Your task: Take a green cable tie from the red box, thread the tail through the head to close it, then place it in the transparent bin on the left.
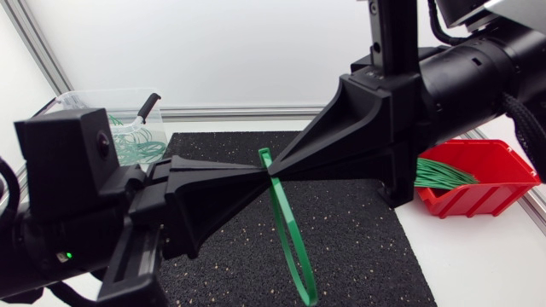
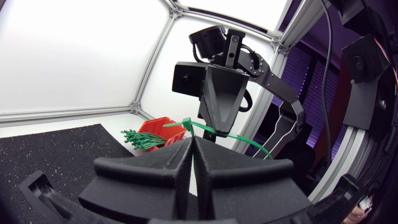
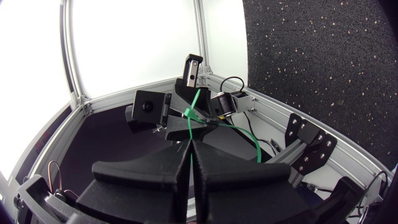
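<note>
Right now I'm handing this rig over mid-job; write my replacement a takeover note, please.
Left gripper: shut on the green cable tie.
Right gripper: shut on it too, tip to tip above the black mat.
The tie hangs as a loop; whether the tail is locked, I cannot tell.
Red box holds spare ties; transparent bin holds green loops.
Left to do: confirm closure, drop it in the bin.

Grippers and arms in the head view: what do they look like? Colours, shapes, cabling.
Mostly matte black. The left gripper and right gripper each have two broad wedge-shaped fingers tapering to a thin edge. The left arm carries a boxy black housing and a small green indicator light. The right arm is a thick black cylinder with a black braided cable alongside.
</note>
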Robot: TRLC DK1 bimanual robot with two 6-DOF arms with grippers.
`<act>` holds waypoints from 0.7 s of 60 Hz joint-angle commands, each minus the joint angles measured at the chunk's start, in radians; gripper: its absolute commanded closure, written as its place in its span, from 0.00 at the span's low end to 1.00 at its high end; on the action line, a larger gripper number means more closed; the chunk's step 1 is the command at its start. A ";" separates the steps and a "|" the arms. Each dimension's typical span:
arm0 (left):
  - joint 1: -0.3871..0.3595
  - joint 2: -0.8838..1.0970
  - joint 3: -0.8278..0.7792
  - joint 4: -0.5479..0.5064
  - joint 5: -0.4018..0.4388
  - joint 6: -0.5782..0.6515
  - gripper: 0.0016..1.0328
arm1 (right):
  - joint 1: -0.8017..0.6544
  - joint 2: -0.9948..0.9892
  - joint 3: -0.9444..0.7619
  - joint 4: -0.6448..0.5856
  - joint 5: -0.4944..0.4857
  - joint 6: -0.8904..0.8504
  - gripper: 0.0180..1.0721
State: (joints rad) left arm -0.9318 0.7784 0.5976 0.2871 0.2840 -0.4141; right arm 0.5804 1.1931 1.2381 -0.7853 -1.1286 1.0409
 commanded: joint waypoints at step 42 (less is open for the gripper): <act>-0.073 -0.025 0.034 0.011 -0.022 0.044 0.97 | -0.005 0.046 0.006 0.031 0.055 0.025 0.95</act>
State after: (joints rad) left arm -0.9733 0.7784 0.5976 0.2653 0.2375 -0.3916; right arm 0.5804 1.2121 1.2381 -0.7666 -1.1126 1.0409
